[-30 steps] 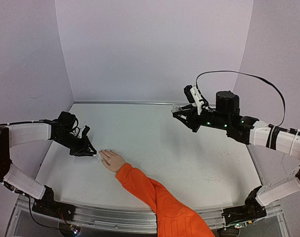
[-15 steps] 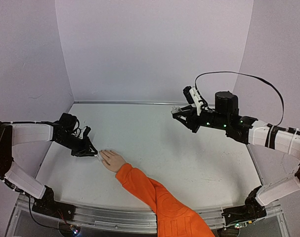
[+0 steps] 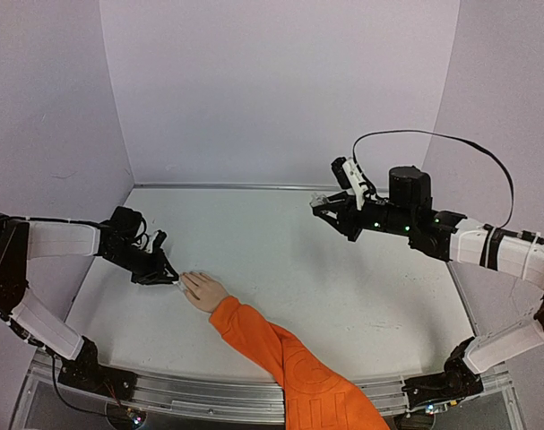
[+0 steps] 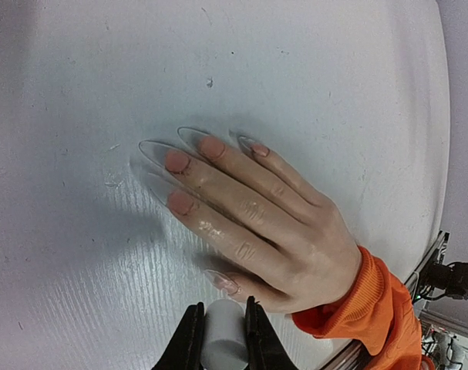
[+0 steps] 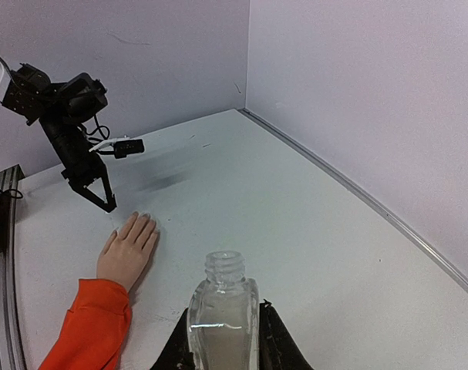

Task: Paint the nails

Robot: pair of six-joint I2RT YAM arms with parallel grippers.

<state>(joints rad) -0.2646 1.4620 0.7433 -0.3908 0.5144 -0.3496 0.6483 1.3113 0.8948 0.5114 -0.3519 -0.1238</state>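
Left gripper (image 4: 222,308) pinched on a white cylindrical cap (image 4: 222,348) just beside the thumb of the pale hand (image 4: 272,231) lying flat at near left of the table (image 4: 79,77), right gripper (image 5: 224,339) clamped on an uncapped clear bottle (image 5: 224,301) at far right, nails (image 4: 160,150) apparently all unpainted, painting judged barely begun.

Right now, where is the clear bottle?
In the right wrist view the clear bottle sits uncapped, clamped in the right tool, held above the table's right side, far from the hand with the orange sleeve.
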